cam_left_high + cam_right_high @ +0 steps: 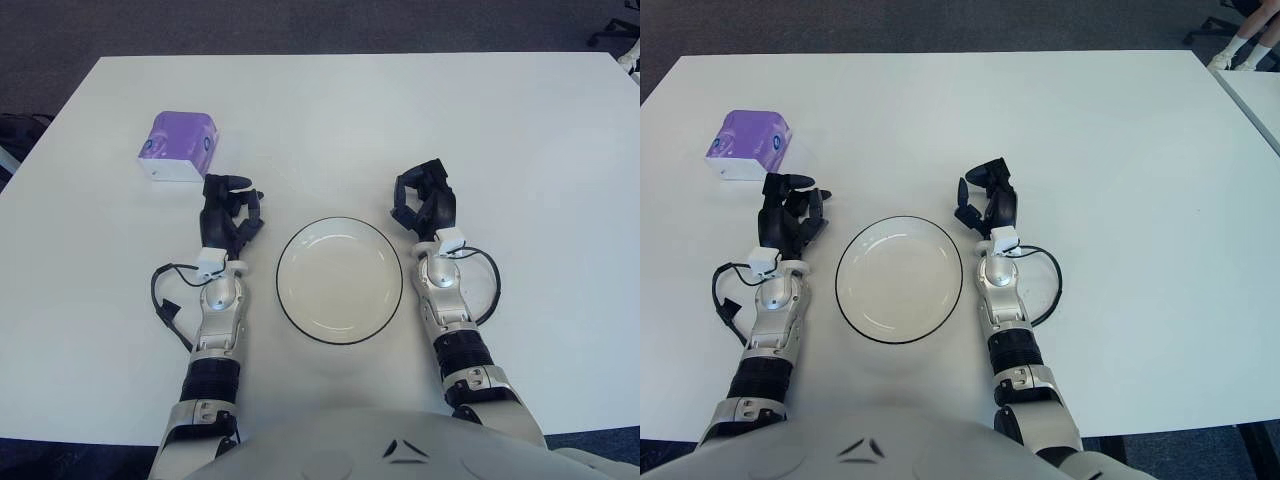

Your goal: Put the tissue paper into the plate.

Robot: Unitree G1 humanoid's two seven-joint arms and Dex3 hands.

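Tissue pack (178, 146) beyond left robot hand (230, 212); plate (339, 279) empty; both robot hands loosely apart

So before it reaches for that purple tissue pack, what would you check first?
1. Tissue pack in view, far left on the white table: ok.
2. Plate holds nothing, between both hands: ok.
3. Left hand holds nothing, just short of the pack, not touching it: ok.
4. Path from left hand to pack unobstructed: ok.
5. Right hand holds nothing, right of the plate, off its rim: ok.
6. How firm the pack is for gripping: cannot tell.
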